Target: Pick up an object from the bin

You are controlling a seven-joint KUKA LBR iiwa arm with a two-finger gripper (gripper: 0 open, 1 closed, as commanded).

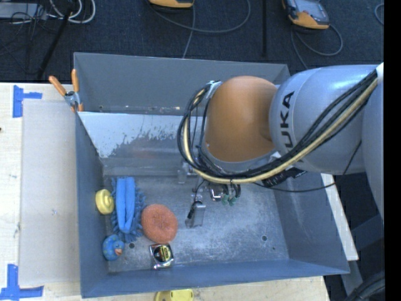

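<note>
My gripper [193, 218] hangs below the arm's wrist, low over the bin floor near the middle. Just to its left lies a flat round orange disc [158, 223], a small gap apart from the gripper. A small black and yellow tape measure [161, 254] sits in front of the disc by the bin's near wall. Left of the disc lies a long blue brush-like thing [125, 202] with fuzzy edges. I see nothing held in the gripper.
A small yellow round thing [104, 201] lies beside the blue brush at the left wall. A small blue and yellow toy [113, 248] sits in the near left corner. Bare bin floor stretches to the right of the gripper.
</note>
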